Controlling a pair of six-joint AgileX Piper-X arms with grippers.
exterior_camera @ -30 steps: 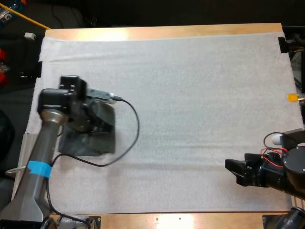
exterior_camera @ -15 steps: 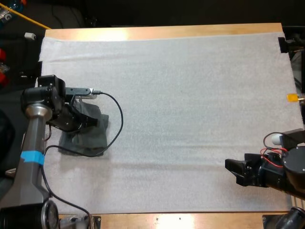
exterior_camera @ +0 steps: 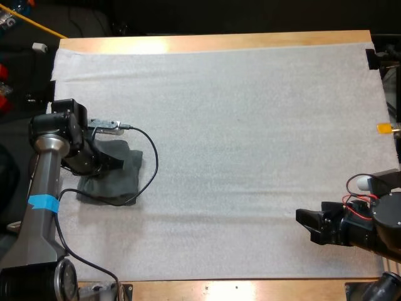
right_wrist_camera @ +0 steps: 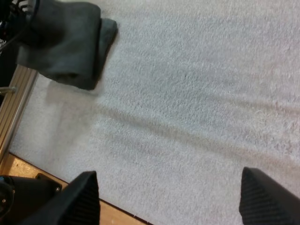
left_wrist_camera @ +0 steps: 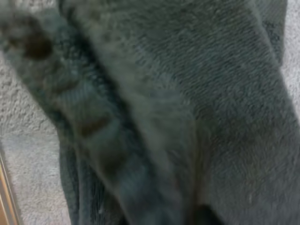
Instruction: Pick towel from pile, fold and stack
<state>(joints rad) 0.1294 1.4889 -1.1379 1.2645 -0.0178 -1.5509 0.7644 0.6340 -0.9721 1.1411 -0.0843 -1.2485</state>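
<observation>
Dark grey-green folded towel (exterior_camera: 120, 184) on white cloth, left gripper (exterior_camera: 114, 162) upon it, grasp indeterminate; right gripper (exterior_camera: 306, 224) idle, fingers (right_wrist_camera: 80, 199) spread. Fold apparently complete; release remains.

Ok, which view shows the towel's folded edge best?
The right wrist view: the towel shows its layers side-on. The high view has it partly under the left gripper; the left wrist view gives close-up fabric, some edge against the cloth.
</observation>
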